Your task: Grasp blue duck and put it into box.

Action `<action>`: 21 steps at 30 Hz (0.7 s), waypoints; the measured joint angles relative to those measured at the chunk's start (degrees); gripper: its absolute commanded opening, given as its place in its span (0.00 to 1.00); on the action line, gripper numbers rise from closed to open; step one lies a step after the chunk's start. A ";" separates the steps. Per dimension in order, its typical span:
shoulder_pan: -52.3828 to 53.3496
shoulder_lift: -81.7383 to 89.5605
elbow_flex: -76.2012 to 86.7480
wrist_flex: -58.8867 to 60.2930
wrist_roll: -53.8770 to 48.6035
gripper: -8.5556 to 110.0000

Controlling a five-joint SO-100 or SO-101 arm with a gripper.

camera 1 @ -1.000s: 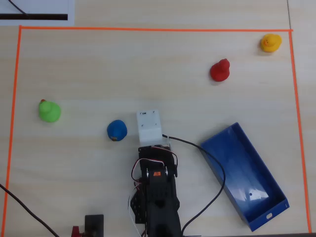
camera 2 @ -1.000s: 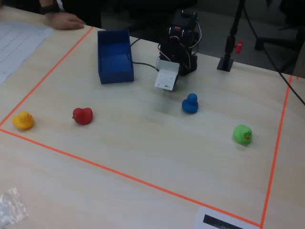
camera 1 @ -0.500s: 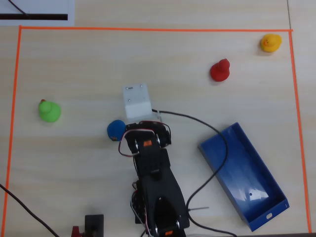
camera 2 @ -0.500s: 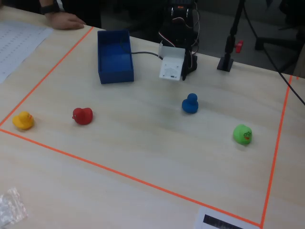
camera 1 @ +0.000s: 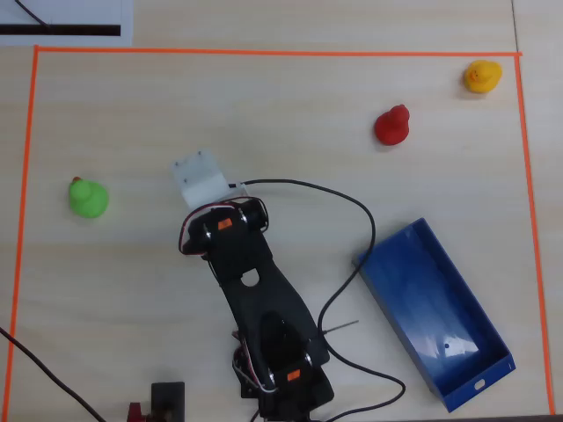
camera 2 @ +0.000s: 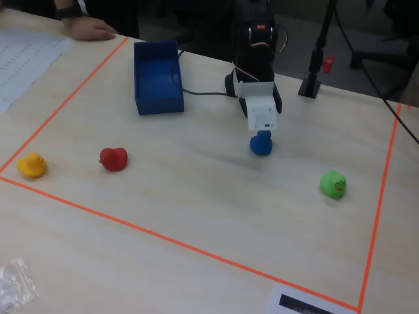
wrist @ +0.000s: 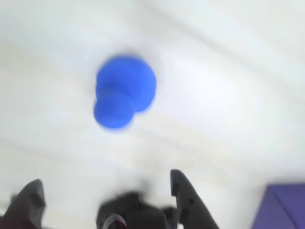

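Three ducks show up in the overhead view, green [camera 1: 88,197], red [camera 1: 392,125] and yellow [camera 1: 482,76], but the blue one is hidden under the arm's white wrist block [camera 1: 201,178], with the blue box [camera 1: 433,312] sitting empty well off to the right. In the blurry wrist view the blue duck [wrist: 125,91] sits on the table ahead of the gripper [wrist: 107,193], whose fingers are spread wide and hold nothing. The fixed view puts the blue duck [camera 2: 260,143] right under the camera block, and I'd guess it's light, squishy and a bit slick, so pinching across the fat body beats grabbing the head.
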 measured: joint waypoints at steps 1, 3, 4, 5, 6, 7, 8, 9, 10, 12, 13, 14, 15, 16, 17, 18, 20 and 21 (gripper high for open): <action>-0.09 -1.23 0.00 -2.11 0.62 0.39; -0.09 -3.34 0.00 -6.50 1.14 0.39; -0.09 -4.39 0.00 -8.53 1.41 0.39; -0.09 -5.36 0.18 -10.55 1.49 0.38; -0.09 -6.06 0.70 -12.30 1.49 0.38; -0.09 -6.86 1.32 -13.71 1.49 0.38; 0.00 -7.21 1.85 -14.59 1.58 0.38; 0.09 -7.38 2.46 -15.21 2.02 0.38; 0.09 -7.38 2.99 -15.56 2.72 0.38; 0.18 -7.38 4.39 -16.35 4.04 0.38; 0.18 -7.38 5.01 -16.61 4.48 0.38; 0.09 -7.38 5.62 -16.79 5.27 0.38; -0.18 -7.38 6.24 -16.79 6.24 0.38; -0.44 -7.38 6.94 -16.88 7.03 0.38; -0.79 -7.38 7.56 -17.14 7.21 0.38; -1.05 -7.38 8.26 -17.58 7.91 0.38; -1.49 -7.38 9.67 -18.90 9.05 0.38; -1.58 -7.38 10.37 -19.86 9.58 0.38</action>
